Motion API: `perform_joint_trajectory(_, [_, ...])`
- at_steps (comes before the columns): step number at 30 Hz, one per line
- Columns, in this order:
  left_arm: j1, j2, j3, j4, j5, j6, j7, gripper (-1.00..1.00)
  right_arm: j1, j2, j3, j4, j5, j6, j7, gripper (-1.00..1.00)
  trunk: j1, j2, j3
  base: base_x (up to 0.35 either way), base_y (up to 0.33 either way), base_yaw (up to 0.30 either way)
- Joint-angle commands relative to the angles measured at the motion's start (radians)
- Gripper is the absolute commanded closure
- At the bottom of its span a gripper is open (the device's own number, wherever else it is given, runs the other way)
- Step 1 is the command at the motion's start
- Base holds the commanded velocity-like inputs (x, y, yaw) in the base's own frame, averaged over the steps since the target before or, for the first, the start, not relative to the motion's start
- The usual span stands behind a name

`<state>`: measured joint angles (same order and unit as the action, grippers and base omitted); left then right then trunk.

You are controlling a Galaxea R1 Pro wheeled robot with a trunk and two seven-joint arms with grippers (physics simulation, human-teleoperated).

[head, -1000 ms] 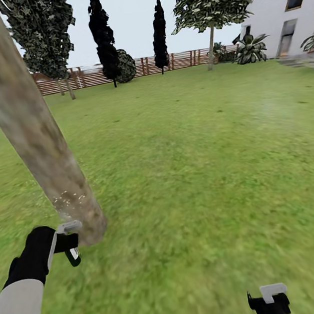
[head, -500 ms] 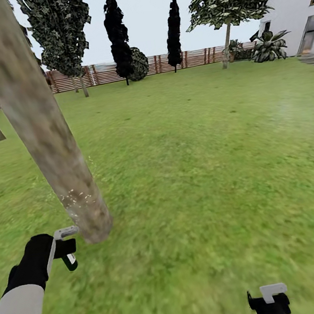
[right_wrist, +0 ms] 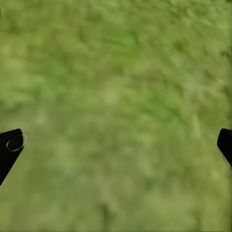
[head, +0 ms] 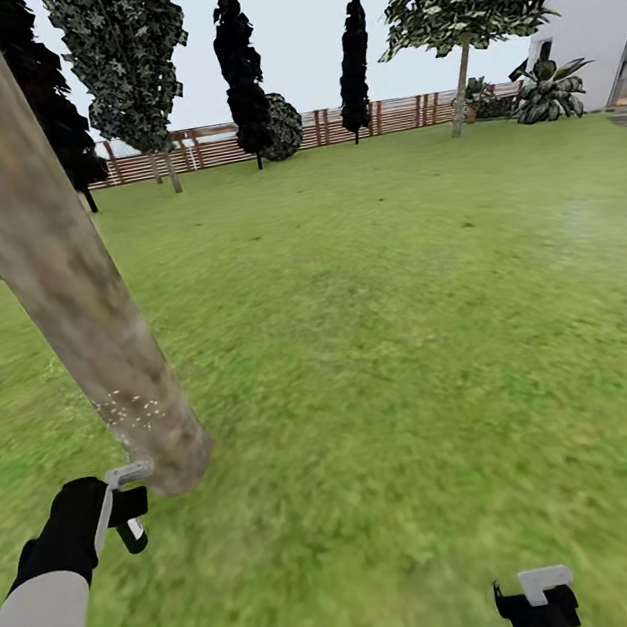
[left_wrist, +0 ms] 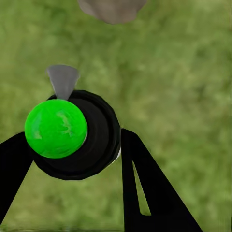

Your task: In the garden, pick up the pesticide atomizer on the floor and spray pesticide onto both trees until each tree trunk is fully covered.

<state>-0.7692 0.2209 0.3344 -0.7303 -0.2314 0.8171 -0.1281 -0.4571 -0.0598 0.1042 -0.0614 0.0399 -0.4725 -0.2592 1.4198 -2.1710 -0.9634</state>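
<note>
Head view puts you on a wide lawn (head: 389, 342) of blurry, mottled green grass, flat and open, closed off at the far side by a brown slatted wooden fence (head: 216, 145). Dark narrow cypresses (head: 239, 62) stand along the fence, and a pale house wall (head: 600, 15) edges in at the far right beside a spiky plant (head: 546, 89).

Close on your left, the tree trunk (head: 53, 264) rises as a thick, smooth, grey-tan column with mottled bark, leaning across the picture. A band of tiny white specks of pesticide (head: 132, 411) clings to it low down, just above its base.

Your left gripper (head: 132, 519) sits just beside the foot of the trunk, clamped around the pesticide atomizer (left_wrist: 79, 133). In the left wrist view it is a round black body with a glossy green cap facing the camera and a grey nozzle pointing toward the trunk base, with a black finger (left_wrist: 145, 188) pressed to its side. Your right gripper (head: 536, 602) hangs low over bare grass; in the right wrist view its fingertips (right_wrist: 10, 147) stand wide apart, holding nothing.

Compared with half a second ago, the whole scene has slid slightly, so the camera has turned, and a dark cypress now shows behind the trunk. The left gripper stays close to the trunk base.
</note>
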Motion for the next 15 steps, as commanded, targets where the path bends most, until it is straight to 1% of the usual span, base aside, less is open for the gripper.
perform_joint_trajectory(1, [0.0,0.0,0.001,0.001,0.001,-0.001,0.002,1.0,0.0,0.0,0.0,0.0,0.0,0.0,0.0,-1.0,0.0,0.0,0.0,0.0,-0.273,0.263])
perform_joint_trajectory(4, [-0.001,0.0,0.001,0.002,0.003,-0.001,0.004,1.0,0.0,0.0,0.0,0.0,0.0,0.0,0.0,-1.0,0.0,0.0,0.0,0.072,-0.268,0.271])
perform_joint_trajectory(6, [-0.001,0.0,0.002,0.002,0.002,-0.001,0.004,1.0,0.0,0.0,0.0,0.0,0.0,0.0,0.0,-1.0,0.0,0.0,0.0,0.183,-0.234,0.163])
perform_joint_trajectory(15, [0.0,0.001,0.003,0.004,0.0,-0.003,0.005,1.0,0.0,0.0,0.0,0.0,0.0,0.0,0.0,-1.0,0.0,0.0,0.0,0.227,-0.204,0.017])
